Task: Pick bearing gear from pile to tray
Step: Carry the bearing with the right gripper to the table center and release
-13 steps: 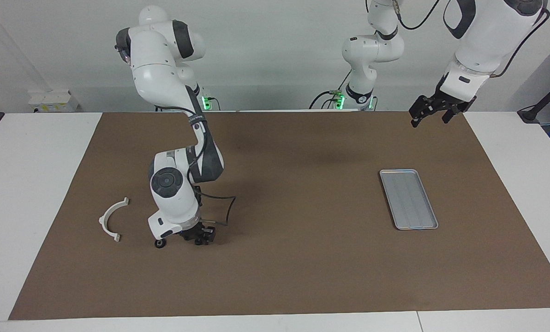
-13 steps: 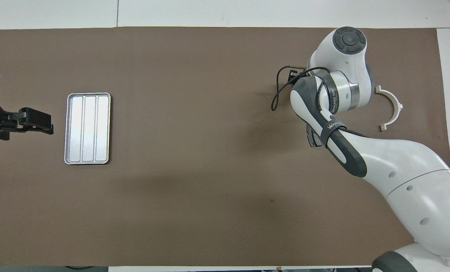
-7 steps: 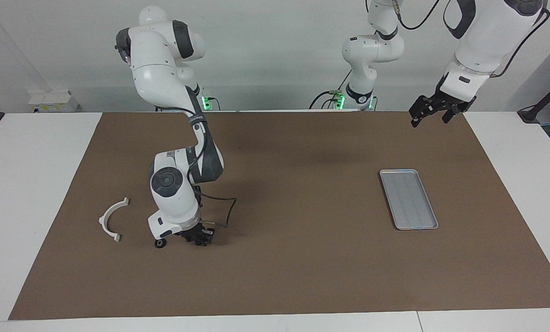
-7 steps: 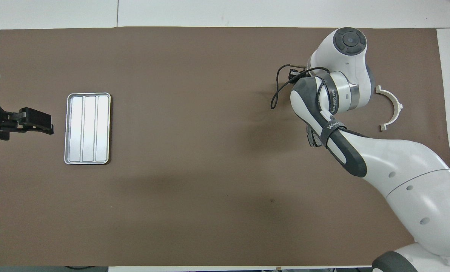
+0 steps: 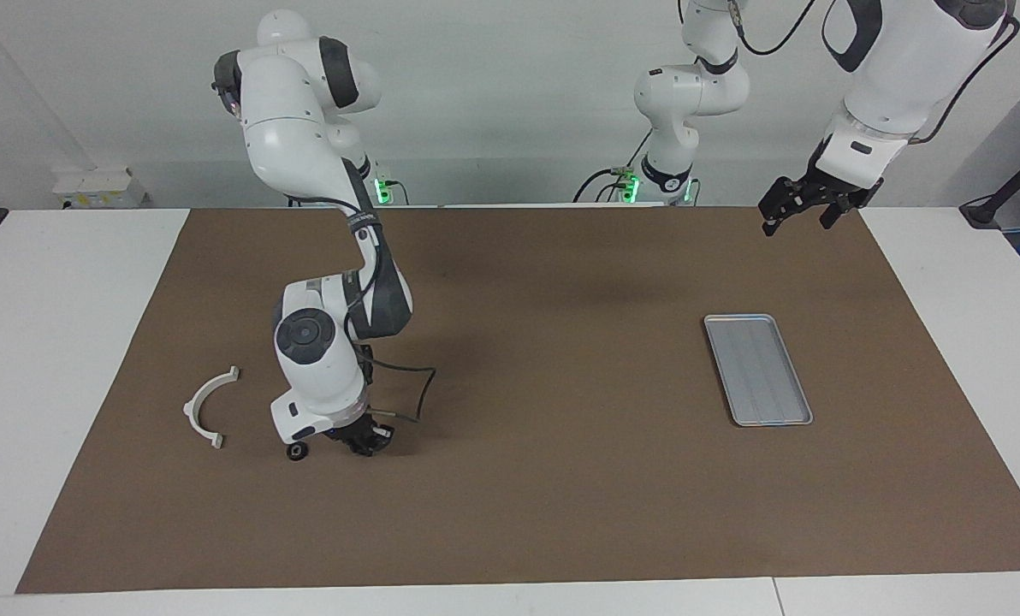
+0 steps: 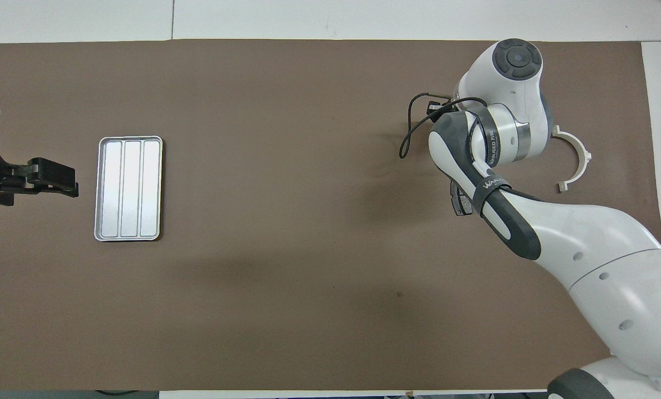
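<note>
The right gripper was down at the mat, low at the pile toward the right arm's end of the table, and its fingers had drawn only partly together. Something dark sat under its tip, but the arm's wrist hid it from above and I could not tell whether a gear was caught there. One small black gear lay loose on the mat just beside that gripper, between it and the white bracket, which rested apart from both. From overhead a dark pad peeked out from under the right arm's forearm. The tray lay flat toward the left arm's end of the table, well apart from the pile, with nothing in it. The left gripper waited up in the air over the mat at the left arm's end, its fingers spread wide and holding nothing.
</note>
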Robot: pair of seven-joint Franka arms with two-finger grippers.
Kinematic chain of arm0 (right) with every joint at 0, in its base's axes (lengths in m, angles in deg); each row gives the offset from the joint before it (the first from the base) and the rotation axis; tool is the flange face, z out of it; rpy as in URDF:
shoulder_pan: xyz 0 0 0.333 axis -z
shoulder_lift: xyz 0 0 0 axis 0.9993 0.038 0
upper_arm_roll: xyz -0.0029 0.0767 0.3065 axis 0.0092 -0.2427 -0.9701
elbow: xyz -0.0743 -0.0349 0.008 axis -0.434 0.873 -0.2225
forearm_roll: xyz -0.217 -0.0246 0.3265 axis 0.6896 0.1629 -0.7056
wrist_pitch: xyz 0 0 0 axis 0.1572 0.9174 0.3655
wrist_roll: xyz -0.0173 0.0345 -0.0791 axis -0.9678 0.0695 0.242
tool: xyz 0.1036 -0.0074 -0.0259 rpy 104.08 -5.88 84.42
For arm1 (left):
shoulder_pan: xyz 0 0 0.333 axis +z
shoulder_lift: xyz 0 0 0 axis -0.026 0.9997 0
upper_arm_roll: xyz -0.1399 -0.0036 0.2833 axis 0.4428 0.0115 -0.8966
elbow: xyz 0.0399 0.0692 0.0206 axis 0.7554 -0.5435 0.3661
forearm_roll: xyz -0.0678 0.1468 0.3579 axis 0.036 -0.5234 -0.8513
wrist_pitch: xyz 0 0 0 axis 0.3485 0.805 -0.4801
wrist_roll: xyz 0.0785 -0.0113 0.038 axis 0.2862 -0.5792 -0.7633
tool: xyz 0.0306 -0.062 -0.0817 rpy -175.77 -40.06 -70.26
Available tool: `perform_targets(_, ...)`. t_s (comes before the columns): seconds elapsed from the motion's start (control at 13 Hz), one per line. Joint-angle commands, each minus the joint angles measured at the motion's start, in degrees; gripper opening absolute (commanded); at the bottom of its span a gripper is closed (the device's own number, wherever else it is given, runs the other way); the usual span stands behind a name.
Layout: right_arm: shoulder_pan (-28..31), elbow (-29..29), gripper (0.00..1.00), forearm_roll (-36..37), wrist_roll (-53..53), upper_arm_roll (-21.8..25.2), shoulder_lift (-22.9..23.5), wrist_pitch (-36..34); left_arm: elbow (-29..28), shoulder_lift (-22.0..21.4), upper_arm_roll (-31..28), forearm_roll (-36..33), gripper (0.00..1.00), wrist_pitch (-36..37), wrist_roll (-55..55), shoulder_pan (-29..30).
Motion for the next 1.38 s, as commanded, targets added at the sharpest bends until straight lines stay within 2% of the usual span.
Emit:
perform_targets(0.0, 0.0, 0.7, 0.00, 1.1, -1.2, -0.3, -0.2, -3.0, -1.6, -1.5, -0.2, 0.7, 1.00, -0.4, 0.1, -0.1)
perform_targets(0.23, -0.2, 10.2, 0.00, 1.6, -0.6, -1.1, -2.8, -19.7, -1.6, -1.5, -0.2, 0.7, 1.00, -0.4, 0.1, -0.1)
perform_targets(0.31, -1.0, 13.9, 0.00, 1.5, -0.7, -2.9, -3.3, -25.6, -1.6, -1.5, -0.2, 0.7, 1.00, -0.4, 0.1, -0.1)
perform_targets(0.46, -3.7, 18.3, 0.00, 1.0, -2.8, -3.6, -5.4, -32.4, -1.6, -1.5, -0.2, 0.7, 1.00, -0.4, 0.1, 0.0)
perform_targets(0.54, -6.0, 18.4, 0.00, -0.1, -7.2, -3.4, -6.3, -33.8, -1.6, -1.5, -0.2, 0.7, 1.00, -0.4, 0.1, -0.1)
perform_targets(0.77, -12.7, 18.9, 0.00, -2.9, -23.9, -3.6, -7.6, -32.8, -1.6, -1.5, -0.2, 0.7, 1.00, -0.4, 0.1, -0.1)
perform_targets(0.92, -16.4, 18.9, 0.00, -5.2, -33.8, -3.5, -8.1, -29.1, -1.6, -1.5, -0.2, 0.7, 1.00, -0.4, 0.1, -0.1)
perform_targets(1.07, -20.4, 18.1, 0.00, -5.6, -38.9, -3.5, -7.4, -23.8, -1.6, -1.5, -0.2, 0.7, 1.00, -0.4, 0.1, -0.1)
perform_targets(1.23, -22.9, 16.1, 0.00, -4.0, -42.4, -3.5, -5.3, -20.2, -1.6, -1.5, -0.2, 0.7, 1.00, -0.4, 0.1, -0.1)
perform_targets(1.3, -24.9, 16.3, 0.00, -2.0, -44.0, -3.2, -2.5, -19.4, -1.6, -1.5, -0.2, 0.7, 1.00, -0.4, 0.1, 0.0)
